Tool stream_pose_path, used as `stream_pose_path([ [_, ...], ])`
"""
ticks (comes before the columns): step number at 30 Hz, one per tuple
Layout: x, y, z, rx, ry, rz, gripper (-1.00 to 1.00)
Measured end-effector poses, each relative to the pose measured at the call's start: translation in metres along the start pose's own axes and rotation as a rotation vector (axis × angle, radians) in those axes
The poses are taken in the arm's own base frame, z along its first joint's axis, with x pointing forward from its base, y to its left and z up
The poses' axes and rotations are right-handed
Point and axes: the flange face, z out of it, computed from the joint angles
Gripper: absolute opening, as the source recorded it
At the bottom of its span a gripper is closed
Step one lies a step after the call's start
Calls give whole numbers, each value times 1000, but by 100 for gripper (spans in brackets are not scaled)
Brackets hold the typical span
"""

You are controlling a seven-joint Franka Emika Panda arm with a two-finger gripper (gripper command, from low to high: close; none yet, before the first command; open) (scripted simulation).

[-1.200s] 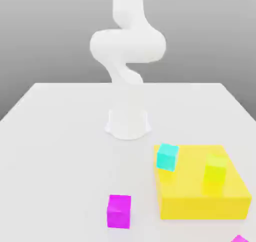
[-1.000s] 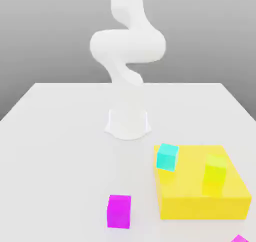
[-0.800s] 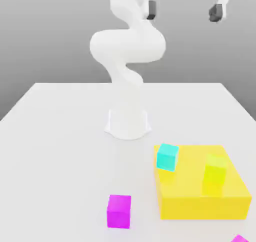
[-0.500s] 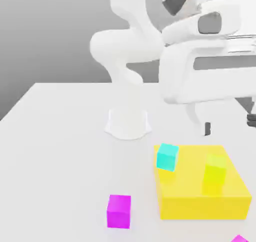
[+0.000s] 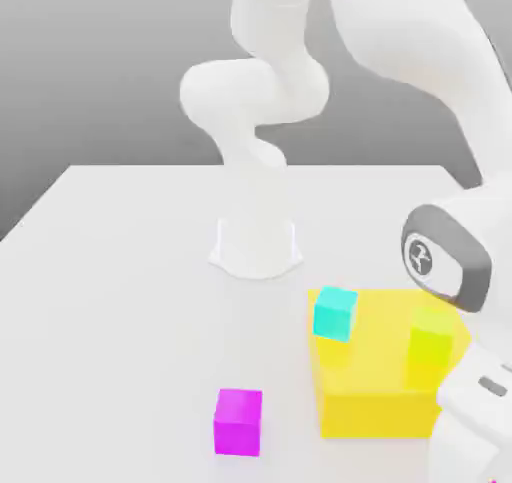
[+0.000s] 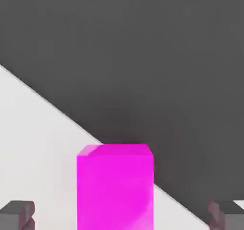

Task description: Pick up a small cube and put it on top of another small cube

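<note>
Arm [image 5: 460, 271] hides yellow block's [image 5: 370, 391] near corner – magenta cube [image 6: 115, 186] cropped

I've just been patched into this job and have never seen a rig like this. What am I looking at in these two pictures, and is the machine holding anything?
The big white shape is a robot arm bolted to a white table. One picture comes from a camera off the arm that sees the whole scene. The other comes from a camera on the arm's hand, looking out between its two dark fingertips.

On the table sits a yellow block with a cyan cube and a yellow-green cube on top. A magenta cube stands alone on the table at the exterior view's left of the block.

The hand camera shows a magenta cube near the table's edge, between the fingertips. The gripper is open and holds nothing yet.
</note>
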Motion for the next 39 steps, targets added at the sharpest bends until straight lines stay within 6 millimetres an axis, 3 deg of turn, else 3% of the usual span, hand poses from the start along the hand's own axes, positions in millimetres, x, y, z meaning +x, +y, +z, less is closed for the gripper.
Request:
stream_pose_path([
  [1, -1, 0, 10, 0, -1, -1, -100],
  [8, -1, 0, 9, 0, -2, -1, -100],
  [14, -10, 9, -65, -3, 0, -16, -100],
  [21, -54, 46, -123, -16, 6, -71, -100],
  [27, -99, 81, -158, -19, 7, -115, -100],
  [33, -150, 115, -179, -14, 4, -161, -100],
  [39, -202, 147, -184, -1, -2, -209, -100],
])
